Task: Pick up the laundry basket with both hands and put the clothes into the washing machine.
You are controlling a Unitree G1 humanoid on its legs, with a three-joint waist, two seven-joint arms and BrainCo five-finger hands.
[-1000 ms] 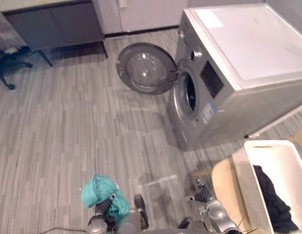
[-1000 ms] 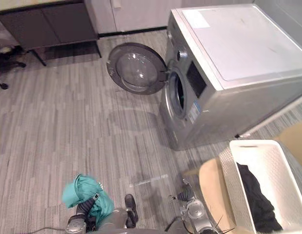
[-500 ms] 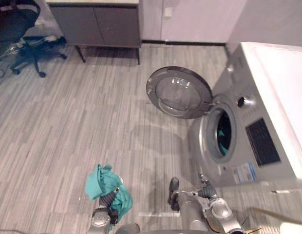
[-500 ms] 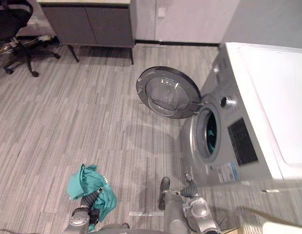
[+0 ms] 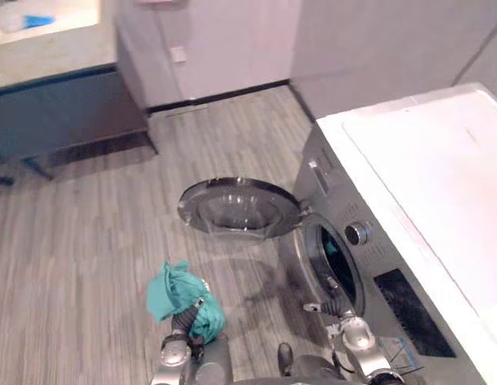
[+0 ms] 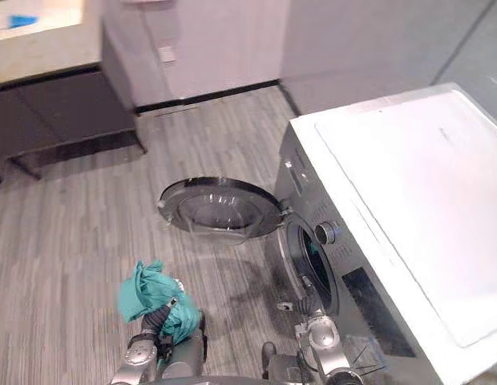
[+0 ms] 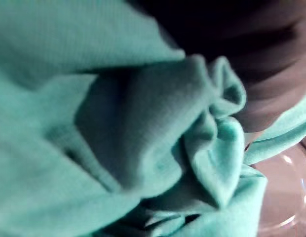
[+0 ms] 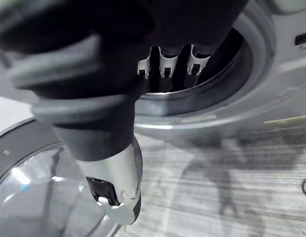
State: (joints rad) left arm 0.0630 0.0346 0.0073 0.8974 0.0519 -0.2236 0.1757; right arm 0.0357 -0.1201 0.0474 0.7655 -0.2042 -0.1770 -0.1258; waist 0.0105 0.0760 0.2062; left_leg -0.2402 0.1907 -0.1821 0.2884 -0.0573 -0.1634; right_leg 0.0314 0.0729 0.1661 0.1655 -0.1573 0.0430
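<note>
The teal garment was bunched over the robot's left hand, raised clear of the grey plank floor and left of the washing machine. In the left wrist view its folds covered that hand, but the hand was clenched on the cloth. Far back on the left stood a pale bench with a dark cabinet below it and a small blue item on top, too blurred to identify.

Right of the garment, the machine's round door stood swung wide open, its glass bowl facing up and outward, hinged at the left side of the drum. The drum mouth was uncovered, and a scrap of teal cloth showed inside it.

The right hand hung just before the drum mouth, near the door's lower edge. Its fingers pointed toward the opening and its thumb was straight; it was relaxed and held nothing.
</note>
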